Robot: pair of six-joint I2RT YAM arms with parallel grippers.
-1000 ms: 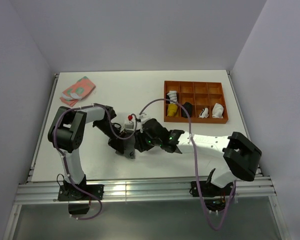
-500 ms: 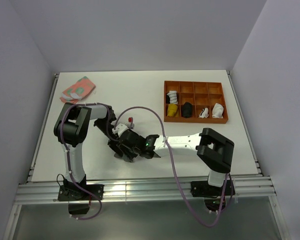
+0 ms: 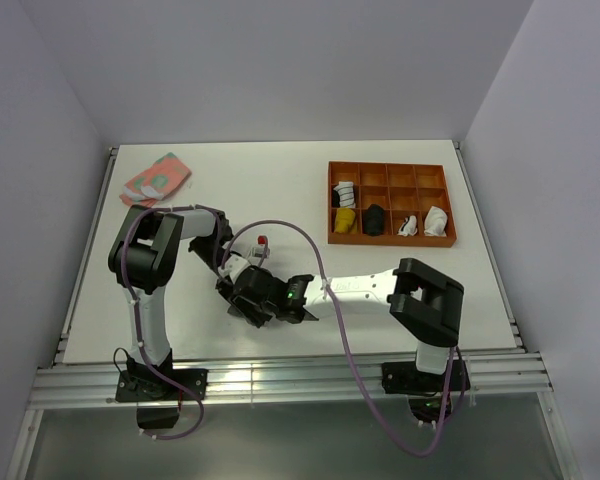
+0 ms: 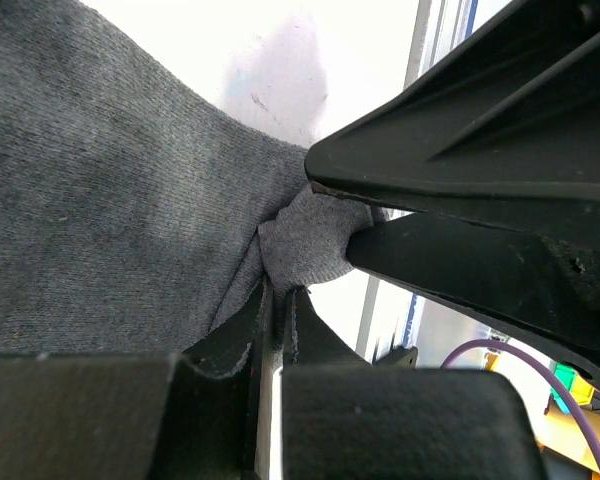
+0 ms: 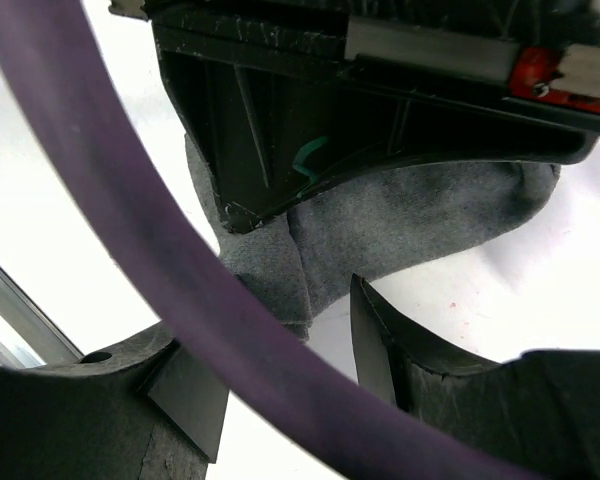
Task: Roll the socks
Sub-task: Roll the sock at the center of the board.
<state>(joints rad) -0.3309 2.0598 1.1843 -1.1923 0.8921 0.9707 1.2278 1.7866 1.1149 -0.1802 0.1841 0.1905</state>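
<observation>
Pinching a small fold of the grey sock, the left gripper is clamped tight, with the knit bunched into a nub just past its tips. The sock lies flat on the white table close to the near edge, between the two arm bases and almost hidden from above by the meeting wrists. The right gripper stands spread beside the left one. Its fingers straddle a pleat of the same sock without squeezing it, so it grips nothing. The striped sock lies rolled up in the left end of the divided tray, not under the arms.

The grey knit looks soft, light and limp, and it folds wherever it is pressed. It will probably slump and unroll unless one edge is pinned, and a shallow pinch may slip off the thin fabric. The best hold seems to be at the doubled edge where the pleat has already formed, taking both layers deep between the pads.

Farther back on the right sits an orange divided tray holding rolled bundles, among them a yellow bundle and a black bundle. At the far left lie folded pink socks. No brand, label or writing can be read anywhere.
</observation>
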